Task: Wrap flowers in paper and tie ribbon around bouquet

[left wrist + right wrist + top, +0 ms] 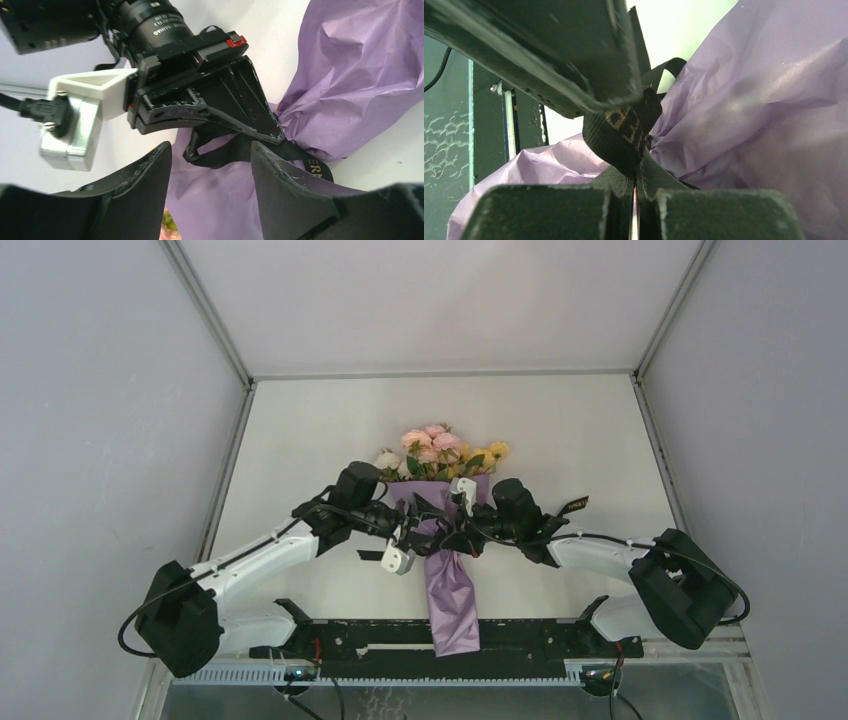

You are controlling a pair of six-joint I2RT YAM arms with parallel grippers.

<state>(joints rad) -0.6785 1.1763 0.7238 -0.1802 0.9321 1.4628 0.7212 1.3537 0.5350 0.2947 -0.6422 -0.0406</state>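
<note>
flowers half inside paper, ribbon lettering part-hidden

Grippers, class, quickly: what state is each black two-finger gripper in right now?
Left gripper: open, holding nothing.
Right gripper: shut on the narrow black ribbon.

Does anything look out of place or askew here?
The paper cone's tail lies across the black base rail at the near edge. The ribbon looks loose, with one end sticking out to the right.

Robot-lab test booth: white table w/ plain grey panel walls, metal frame & arm-mount rail.
</note>
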